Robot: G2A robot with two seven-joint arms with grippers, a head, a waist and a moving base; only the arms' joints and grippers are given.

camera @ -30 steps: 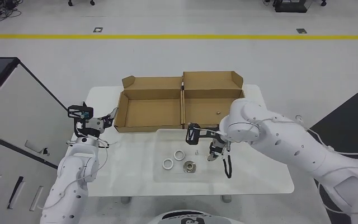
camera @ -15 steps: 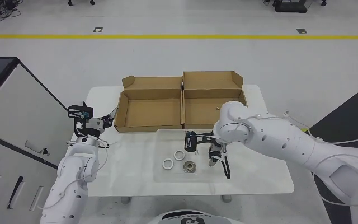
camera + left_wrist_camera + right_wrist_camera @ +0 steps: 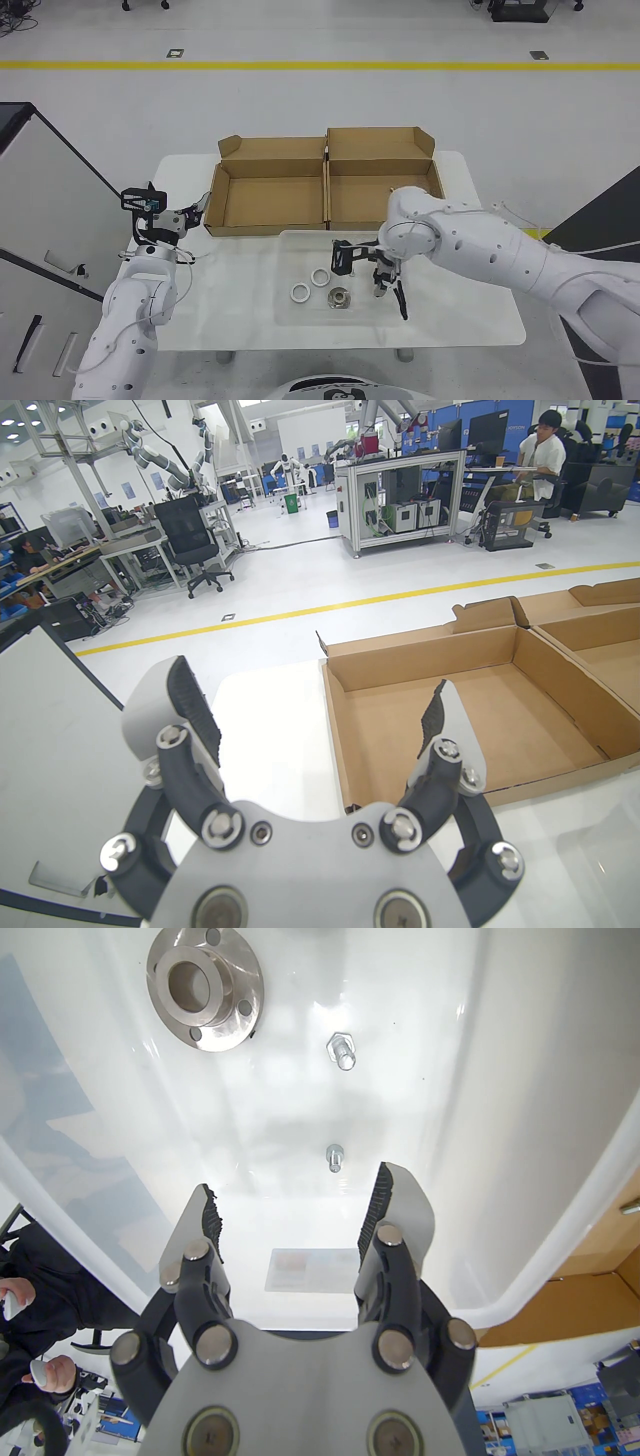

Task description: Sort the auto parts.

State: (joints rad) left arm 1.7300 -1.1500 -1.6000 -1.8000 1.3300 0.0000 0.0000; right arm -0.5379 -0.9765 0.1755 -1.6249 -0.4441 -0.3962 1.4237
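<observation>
- Top view: a white tray (image 3: pixel 290 240) sits in front of two open cardboard boxes (image 3: pixel 268 195). It holds two white rings (image 3: pixel 321 277) and a metal flange (image 3: pixel 340 297). The right gripper (image 3: pixel 380 285) hovers just beside the flange.
- Left wrist view: the left gripper (image 3: pixel 308 680) is spread wide and empty, near the table's edge beside the left box.
- Right wrist view: the right gripper (image 3: pixel 295 1180) is spread and empty over the tray floor. A small bolt (image 3: pixel 333 1157) lies near its fingertips, with a larger bolt (image 3: pixel 342 1050) beyond it.
</observation>
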